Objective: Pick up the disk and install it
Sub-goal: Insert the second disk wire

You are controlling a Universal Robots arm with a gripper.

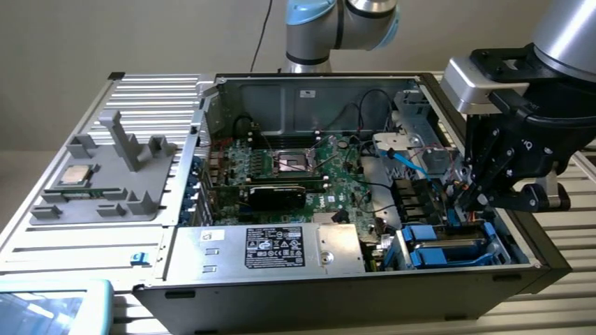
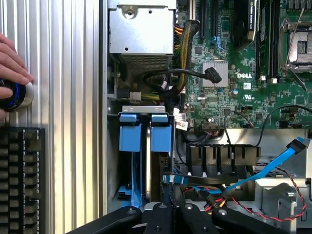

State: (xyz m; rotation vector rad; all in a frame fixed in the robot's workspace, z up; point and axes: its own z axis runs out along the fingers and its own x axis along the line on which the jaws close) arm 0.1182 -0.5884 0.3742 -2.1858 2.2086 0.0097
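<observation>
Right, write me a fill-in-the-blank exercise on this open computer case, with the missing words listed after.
1. The tool reaches down into the open computer case near the ____ plastic drive carriers.
2. The large silver box in the case carries a ____ label.
3. On the grey tray beside the case lies a small square silver ____.
4. In the wrist view, a person's hand rests on a round ____ beside a keyboard.

Missing words: blue; black; processor chip; knob
</observation>
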